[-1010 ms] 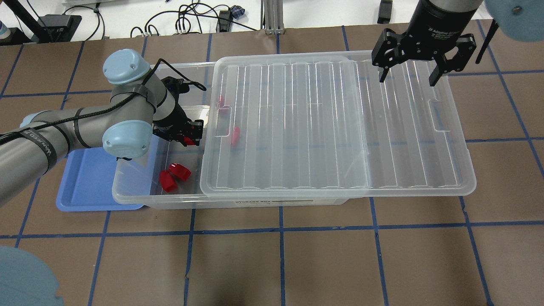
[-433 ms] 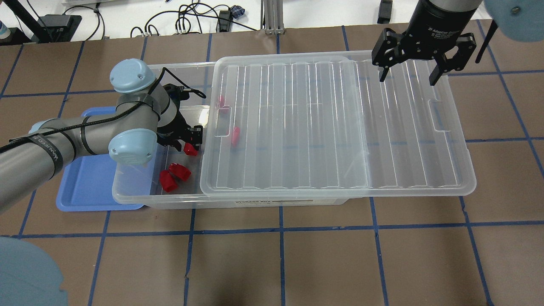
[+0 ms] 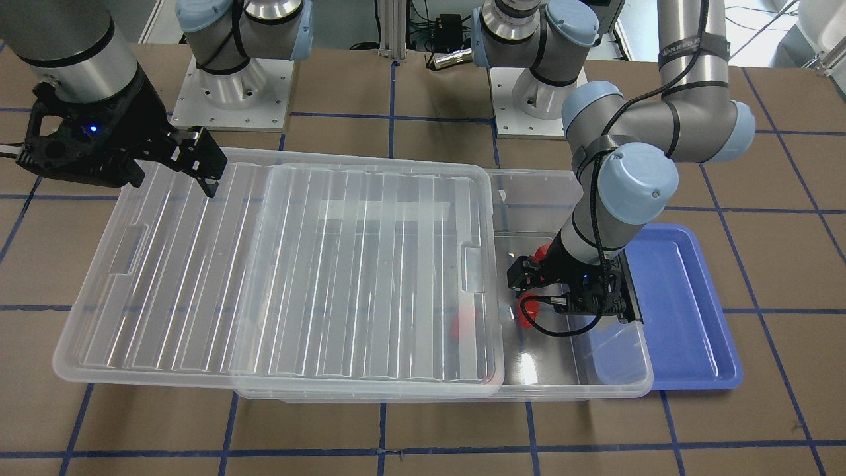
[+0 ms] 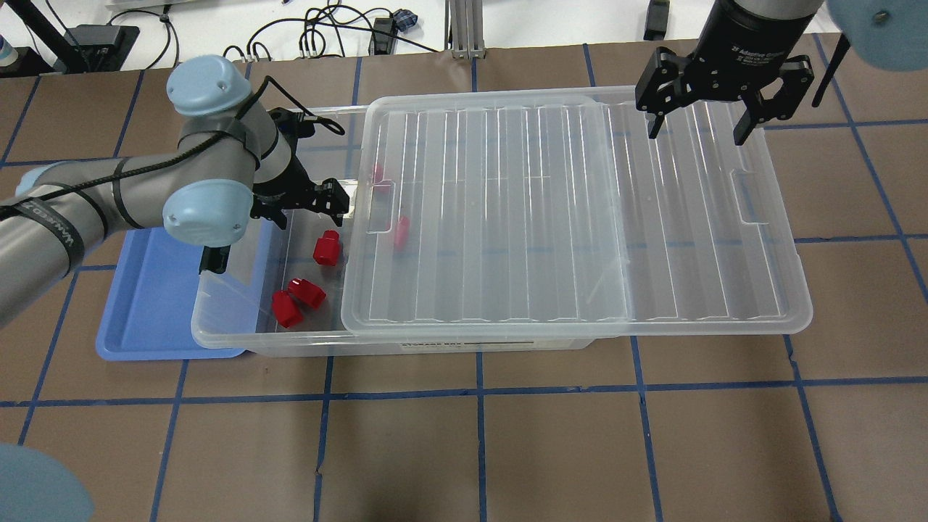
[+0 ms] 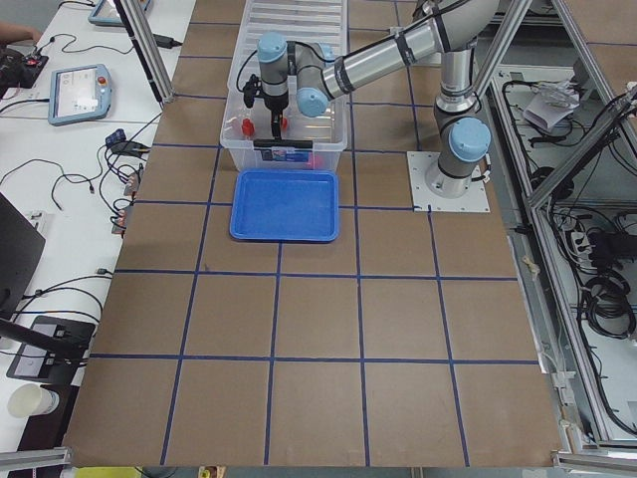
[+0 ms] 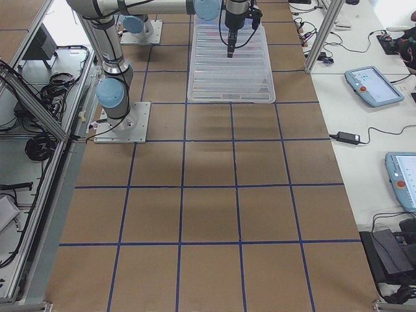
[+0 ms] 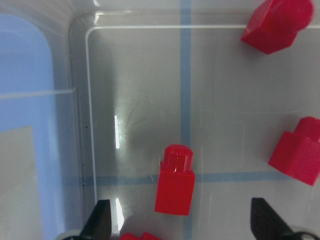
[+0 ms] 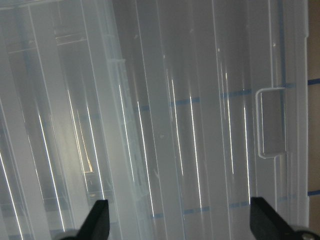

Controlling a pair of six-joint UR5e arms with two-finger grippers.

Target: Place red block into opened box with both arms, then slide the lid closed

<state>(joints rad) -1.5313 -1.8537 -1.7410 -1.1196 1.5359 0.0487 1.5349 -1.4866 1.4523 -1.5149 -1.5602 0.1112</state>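
Because small, hard and light, pinch red block across flat sides. Lies loose in box, middle left, by open, empty left gripper. Right gripper open over lid, upper right.

red block blurred under lid; blue tray partly hidden

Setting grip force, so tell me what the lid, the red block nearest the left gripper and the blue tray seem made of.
Lid: probably clear glossy plastic; the box shows through it and its ribs catch glare.
Red block: opaque moulded plastic, seemingly hard; smooth faces with a slight sheen.
Blue tray: opaque plastic with a satin look; rounded moulded rim.
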